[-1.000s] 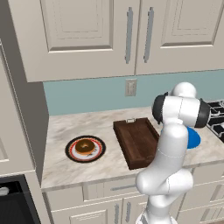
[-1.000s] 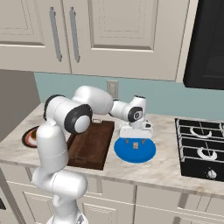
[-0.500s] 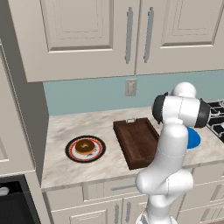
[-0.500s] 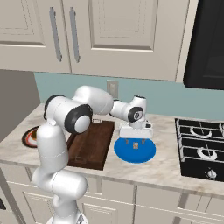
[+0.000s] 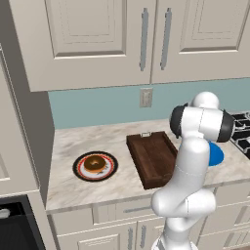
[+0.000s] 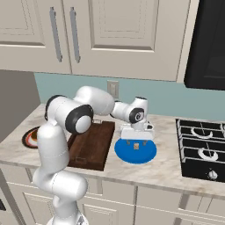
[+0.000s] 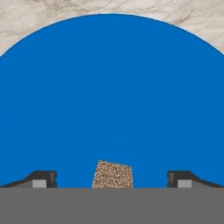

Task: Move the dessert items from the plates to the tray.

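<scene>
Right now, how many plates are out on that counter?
2. A black-rimmed plate holding a doughnut sits left of the wooden tray; a blue plate lies right of the tray, under the gripper, with a small tan morsel on it.

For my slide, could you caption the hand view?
Open hand poised over small tan morsel on round blue plate.

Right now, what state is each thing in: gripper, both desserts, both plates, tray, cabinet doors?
gripper: open, poised over the blue plate, fingers either side of the morsel
morsel: on the blue plate, not gripped
blue plate: on the counter, bearing the morsel
doughnut: on the black-rimmed plate
black-rimmed plate: bearing the doughnut
tray: empty
cabinet doors: shut
</scene>
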